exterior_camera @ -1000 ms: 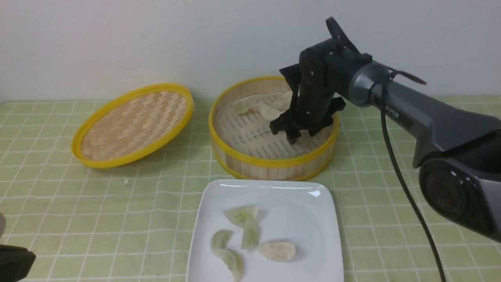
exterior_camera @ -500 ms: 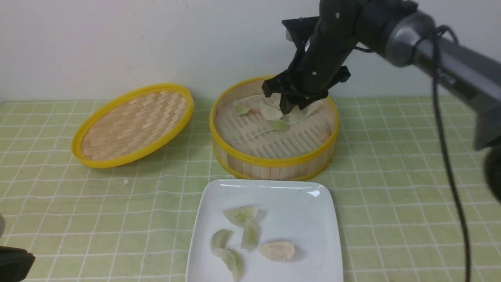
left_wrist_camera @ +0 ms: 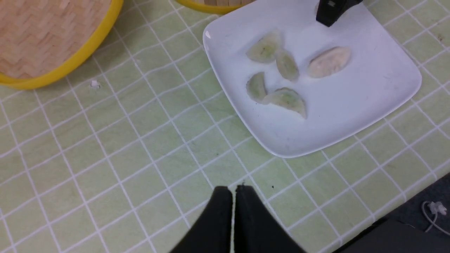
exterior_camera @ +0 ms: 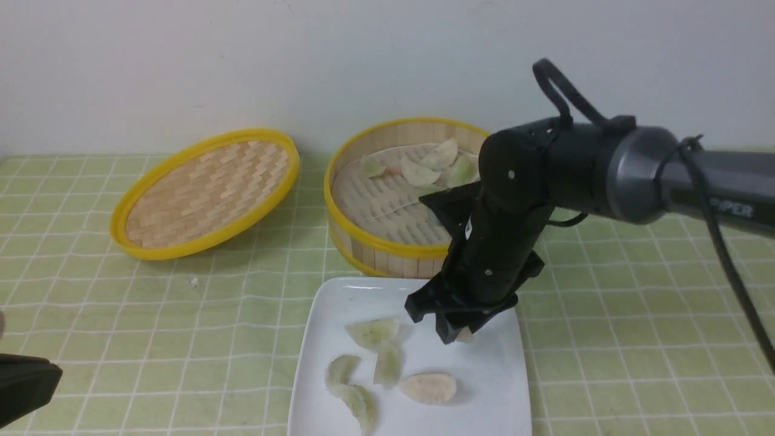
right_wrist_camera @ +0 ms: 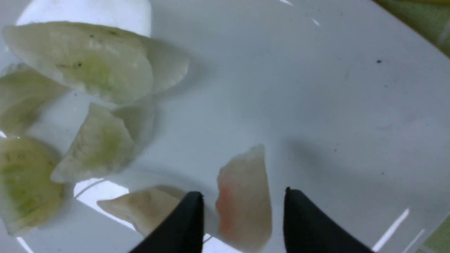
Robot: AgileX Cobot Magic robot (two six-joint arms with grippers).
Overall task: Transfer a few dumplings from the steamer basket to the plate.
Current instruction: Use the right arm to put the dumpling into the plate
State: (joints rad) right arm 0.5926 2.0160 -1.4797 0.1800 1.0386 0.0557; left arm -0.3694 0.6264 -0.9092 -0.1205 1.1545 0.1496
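The steamer basket [exterior_camera: 387, 251] stands at the back with several dumplings [exterior_camera: 436, 160] at its far side. In front of it lies the white plate [exterior_camera: 484, 387] with several dumplings [exterior_camera: 372, 332] on it. My right gripper [exterior_camera: 451, 336] hangs low over the plate's far right part. Its jaws are open around a pinkish dumpling [right_wrist_camera: 244, 203], with a gap on each side. That dumpling seems to rest on the plate [right_wrist_camera: 316, 88]. My left gripper [left_wrist_camera: 233, 189] is shut and empty over the tablecloth, near the plate's [left_wrist_camera: 351, 105] front left.
The shallow woven lid [exterior_camera: 206, 191] with a yellow rim leans at the back left. A small white crumb [exterior_camera: 194, 281] lies on the green checked tablecloth [exterior_camera: 151, 339]. A white wall runs close behind the basket.
My right gripper rose out of the steamer basket and came forward and down to the plate with the pinkish dumpling. Its jaws now stand apart from it. The left arm stayed put.
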